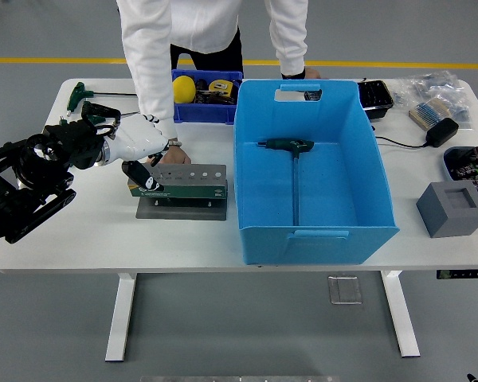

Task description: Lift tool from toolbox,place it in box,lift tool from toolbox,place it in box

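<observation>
The toolbox is a grey and green tool stand (183,185) with a row of holes, standing left of the big blue box (313,211). A green-handled T-shaped tool (292,148) lies inside the box. My left hand (142,151), white on a black arm, hovers at the stand's left end, and a dark part of it hangs down over the stand's corner. Whether it holds a tool is hidden. A person's hand (174,156) rests at the back of the stand.
More T-handle tools (83,94) lie at the far left. A small blue bin (205,97) of parts stands behind the stand, with the person in white behind it. A grey block (452,208), a black charger (442,131) and trays sit at the right.
</observation>
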`<state>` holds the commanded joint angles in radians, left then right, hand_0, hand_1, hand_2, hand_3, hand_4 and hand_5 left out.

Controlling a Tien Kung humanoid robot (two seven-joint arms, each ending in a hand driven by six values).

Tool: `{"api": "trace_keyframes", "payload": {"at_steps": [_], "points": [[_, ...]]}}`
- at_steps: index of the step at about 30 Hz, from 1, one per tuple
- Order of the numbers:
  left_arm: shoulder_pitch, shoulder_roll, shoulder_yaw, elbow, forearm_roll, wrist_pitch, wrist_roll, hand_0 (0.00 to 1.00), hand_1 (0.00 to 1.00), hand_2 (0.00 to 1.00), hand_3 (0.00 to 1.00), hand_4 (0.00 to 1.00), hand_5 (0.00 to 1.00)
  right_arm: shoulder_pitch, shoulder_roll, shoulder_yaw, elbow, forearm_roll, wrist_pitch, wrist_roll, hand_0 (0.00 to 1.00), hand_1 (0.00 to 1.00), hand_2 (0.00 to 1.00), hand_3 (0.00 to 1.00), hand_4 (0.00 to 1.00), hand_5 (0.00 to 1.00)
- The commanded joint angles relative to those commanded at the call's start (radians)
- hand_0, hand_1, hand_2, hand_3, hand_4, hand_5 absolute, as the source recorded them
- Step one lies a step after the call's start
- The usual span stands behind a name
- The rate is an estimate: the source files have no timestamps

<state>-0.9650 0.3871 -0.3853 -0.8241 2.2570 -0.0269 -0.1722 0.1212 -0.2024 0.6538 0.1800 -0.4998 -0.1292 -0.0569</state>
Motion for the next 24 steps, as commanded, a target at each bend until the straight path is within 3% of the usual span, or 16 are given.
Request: {"api": "trace_keyframes", "payload": {"at_steps": [4, 5, 22, 23, 24], "points": [[-0.002, 0.0, -0.001, 0.005, 0.001, 0.004, 0.0, 0.933, 0.556, 0.477, 0.401, 0.909, 0.721, 0.001, -0.001, 0.0, 0.0, -0.001, 0.001, 0.0, 0.612, 0.549, 0.666, 0.747, 0.969, 0.929], [-0.001, 0.001, -0.001, 0.004, 0.001, 0.008, 0.002, 0.921, 0.47, 0.4, 0.357, 0.905, 0.726, 0.002, -0.001, -0.001, 0.0, -0.001, 0.001, 0.001, 0.613, 0.549, 0.666, 0.747, 0.97, 0.929], [0.003, 0.013, -0.011, 0.002, -0.001, 0.021, 0.002, 0.884, 0.373, 0.319, 0.276, 0.902, 0.727, 0.007, -0.004, 0.022, 0.0, -0.042, 0.005, -0.004, 0.612, 0.549, 0.664, 0.748, 0.971, 0.929], [0.003, 0.013, -0.011, 0.003, -0.001, 0.023, 0.002, 0.78, 0.295, 0.261, 0.249, 0.901, 0.728, 0.007, -0.003, 0.022, 0.0, -0.042, 0.004, -0.004, 0.612, 0.549, 0.663, 0.748, 0.971, 0.93], [0.003, 0.013, -0.011, 0.003, -0.001, 0.025, 0.001, 0.78, 0.295, 0.261, 0.249, 0.901, 0.728, 0.007, -0.003, 0.022, 0.0, -0.042, 0.004, -0.004, 0.612, 0.549, 0.663, 0.748, 0.971, 0.93]]}}
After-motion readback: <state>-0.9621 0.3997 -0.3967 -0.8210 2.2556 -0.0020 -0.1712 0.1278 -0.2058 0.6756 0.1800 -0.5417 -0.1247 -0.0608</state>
